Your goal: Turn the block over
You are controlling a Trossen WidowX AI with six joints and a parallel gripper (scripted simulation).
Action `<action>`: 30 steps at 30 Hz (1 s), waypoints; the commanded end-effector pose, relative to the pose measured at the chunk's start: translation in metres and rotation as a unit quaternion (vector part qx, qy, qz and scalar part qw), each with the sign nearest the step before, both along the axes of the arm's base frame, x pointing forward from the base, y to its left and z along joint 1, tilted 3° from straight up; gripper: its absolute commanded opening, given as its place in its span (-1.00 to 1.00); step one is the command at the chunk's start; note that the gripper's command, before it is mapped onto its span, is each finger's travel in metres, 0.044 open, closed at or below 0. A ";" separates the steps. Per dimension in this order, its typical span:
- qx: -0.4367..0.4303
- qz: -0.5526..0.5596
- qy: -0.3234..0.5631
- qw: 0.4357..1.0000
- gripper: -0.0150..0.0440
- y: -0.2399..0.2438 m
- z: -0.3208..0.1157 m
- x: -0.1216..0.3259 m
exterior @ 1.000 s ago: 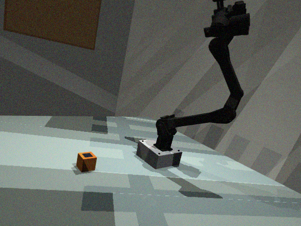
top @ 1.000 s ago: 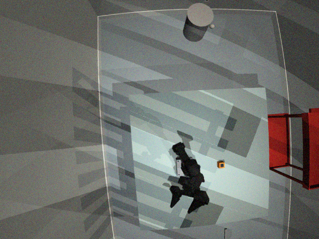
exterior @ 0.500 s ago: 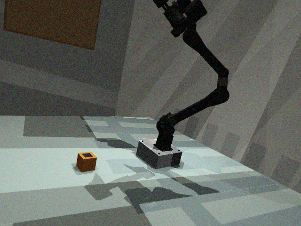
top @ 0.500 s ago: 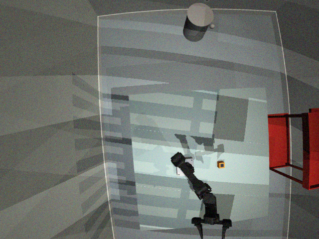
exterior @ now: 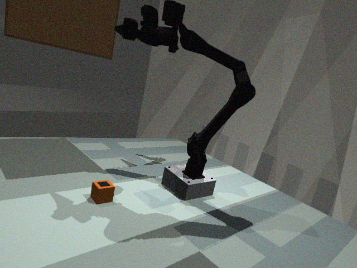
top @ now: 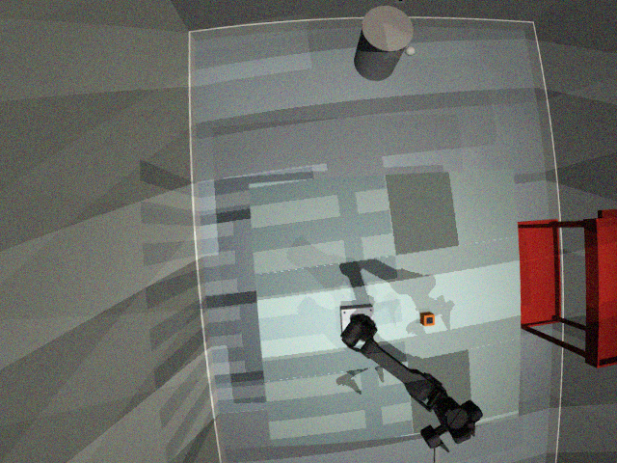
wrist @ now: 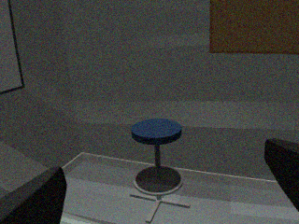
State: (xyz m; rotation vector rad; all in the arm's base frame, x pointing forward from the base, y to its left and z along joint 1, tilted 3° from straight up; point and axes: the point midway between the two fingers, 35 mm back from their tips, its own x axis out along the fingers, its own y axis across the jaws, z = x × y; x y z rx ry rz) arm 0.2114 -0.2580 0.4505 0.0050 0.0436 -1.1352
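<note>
The block (exterior: 102, 191) sits flat on the table (exterior: 43, 239), an orange cube with a dark blue square on its top face — the marked side is up. It rests in a pale patch of light, near the arm's grey base (exterior: 188, 184) but clearly apart from it, with nothing touching it. From above, the block (top: 426, 318) shows as a small orange square with the blue patch in its middle, off to one side of the base (top: 357, 313).

The arm (exterior: 227, 106) rises from the base, bends at a high elbow and reaches out well above the table. Its claw (exterior: 124, 28) hangs up there, far from the block, pointing roughly level toward the wall with the orange panel (exterior: 62, 25). The claw is spread about as wide as it goes and has hold of nothing. In the wrist view its two dark fingers frame the lower corners, with only open room between them.

Past those fingers stands a blue-topped stool (wrist: 157, 156) on the floor, and the orange panel (wrist: 254, 9) shows high on the wall behind it. From above, a grey cylinder (top: 383, 41) stands well beyond the table's far edge and a red frame (top: 568, 284) stands beside the table.
</note>
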 end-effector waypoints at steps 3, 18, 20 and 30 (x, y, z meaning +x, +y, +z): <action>0.092 0.113 0.138 0.980 1.00 0.014 -0.083 0.073; 0.294 0.342 0.438 0.777 1.00 0.135 -0.281 0.146; 0.319 0.365 0.474 0.736 1.00 0.157 -0.304 0.143; 0.382 0.407 0.561 0.611 1.00 0.218 -0.354 0.121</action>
